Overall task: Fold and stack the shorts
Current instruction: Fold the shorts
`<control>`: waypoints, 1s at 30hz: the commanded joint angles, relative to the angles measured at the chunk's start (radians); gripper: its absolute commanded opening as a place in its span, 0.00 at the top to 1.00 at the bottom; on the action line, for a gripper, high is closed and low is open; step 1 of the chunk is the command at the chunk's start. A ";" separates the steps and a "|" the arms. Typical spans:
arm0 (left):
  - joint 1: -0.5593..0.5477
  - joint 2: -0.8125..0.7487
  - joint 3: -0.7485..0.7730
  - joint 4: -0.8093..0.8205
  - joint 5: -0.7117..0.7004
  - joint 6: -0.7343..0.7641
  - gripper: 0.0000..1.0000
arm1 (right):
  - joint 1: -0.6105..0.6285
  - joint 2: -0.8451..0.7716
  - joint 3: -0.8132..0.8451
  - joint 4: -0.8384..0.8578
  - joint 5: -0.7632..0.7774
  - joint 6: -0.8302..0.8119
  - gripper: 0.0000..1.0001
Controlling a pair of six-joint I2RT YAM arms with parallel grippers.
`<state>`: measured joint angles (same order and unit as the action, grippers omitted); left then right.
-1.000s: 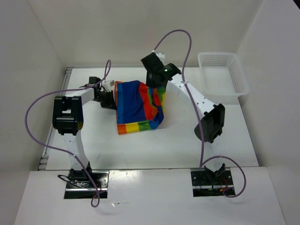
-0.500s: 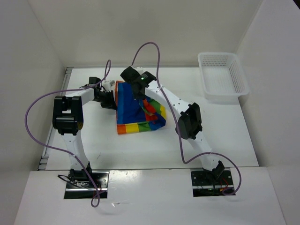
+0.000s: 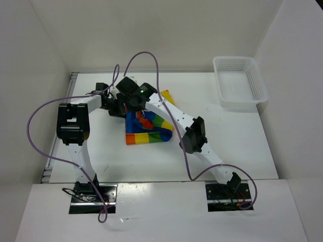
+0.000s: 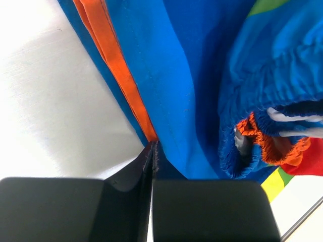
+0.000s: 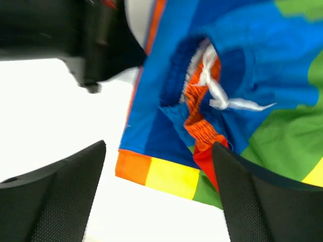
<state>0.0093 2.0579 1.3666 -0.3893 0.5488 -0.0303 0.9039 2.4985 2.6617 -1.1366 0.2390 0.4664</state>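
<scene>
The rainbow-striped shorts (image 3: pixel 151 132) lie folded in a bunch on the white table (image 3: pixel 101 151), left of centre. My left gripper (image 3: pixel 120 107) is shut on their left edge; in the left wrist view the blue and orange hem (image 4: pixel 126 75) runs into the closed jaws (image 4: pixel 153 151). My right gripper (image 3: pixel 129 96) hovers well above the same left edge, open, with nothing between its fingers (image 5: pixel 159 146). Below it I see the shorts (image 5: pixel 166 131), their gathered waistband turned over and the white drawstring (image 5: pixel 222 101) lying loose on top.
A white mesh basket (image 3: pixel 239 80) stands at the back right of the table. The right arm (image 3: pixel 194 133) stretches diagonally across the table over the shorts' right side. Both purple cables (image 3: pixel 50 106) loop above the arms. White walls close in the table on three sides.
The right arm swept left across the shorts, carrying their right edge over onto the left side, then opened and let the fabric go. The left gripper stayed put.
</scene>
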 commanded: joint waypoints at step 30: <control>-0.008 0.033 -0.024 -0.069 -0.020 0.030 1.00 | -0.095 0.318 0.390 -0.144 0.236 0.179 0.48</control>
<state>0.0093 2.0579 1.3655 -0.3916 0.5568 -0.0303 0.8089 2.8136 3.0146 -1.1919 0.3420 0.5972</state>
